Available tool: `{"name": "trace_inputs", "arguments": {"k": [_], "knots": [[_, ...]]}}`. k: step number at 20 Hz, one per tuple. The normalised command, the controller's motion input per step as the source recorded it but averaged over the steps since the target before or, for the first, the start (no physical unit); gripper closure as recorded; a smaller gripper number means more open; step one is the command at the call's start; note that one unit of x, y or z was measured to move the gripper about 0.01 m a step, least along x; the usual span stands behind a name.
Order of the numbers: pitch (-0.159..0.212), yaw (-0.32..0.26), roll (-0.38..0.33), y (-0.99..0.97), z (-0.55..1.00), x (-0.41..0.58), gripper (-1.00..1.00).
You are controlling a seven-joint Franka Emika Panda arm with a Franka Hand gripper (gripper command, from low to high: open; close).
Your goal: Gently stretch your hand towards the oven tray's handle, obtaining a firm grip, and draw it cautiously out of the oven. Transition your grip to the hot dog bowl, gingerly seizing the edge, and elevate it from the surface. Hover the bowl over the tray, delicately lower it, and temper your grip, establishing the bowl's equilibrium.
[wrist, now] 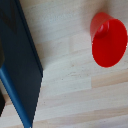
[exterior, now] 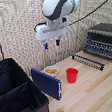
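One pale wooden worktop carries everything, its plank grain running lengthwise; behind it hangs a light reed or bamboo screen. Large black fabric case fills the lower corner on the exterior view's left, lid open. Franka arm, white, comes down from the top of frame, wrist over the middle of the scene.

Oven sits at the exterior view's right edge, dark body, silvery front facing the exterior view's left. Oven tray is drawn out in front of it, lying flat and low over the worktop; long axis runs from near the red cup back toward the right edge. Oven tray's handle, the dark front bar, lies along the rack's near edge, same diagonal.

Blue flat panel stands on edge, tilted, between case and cup; in the wrist view it shows as a dark blue slab across the wood.

Red cup upright, just beside the panel, mouth up; wrist view looks down into it.

Hot dog bowl, white with yellow-orange food, rests on the worktop behind the panel's top edge, near the cup, well apart from the tray.

End effector hangs above the worktop, clear of it, fingers spread wide, holding nothing.
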Motion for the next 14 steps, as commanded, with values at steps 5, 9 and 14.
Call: {"name": "trace_inputs", "arguments": {"k": [5, 9, 14], "knots": [[-0.004, 0.113, -0.340, -0.15, 0.00, 0.018, -1.00], [0.000, 0.101, -0.342, -0.17, 0.00, 0.027, -1.00], [-0.013, 0.102, -0.333, -0.20, 0.00, 0.023, -1.00]]}}
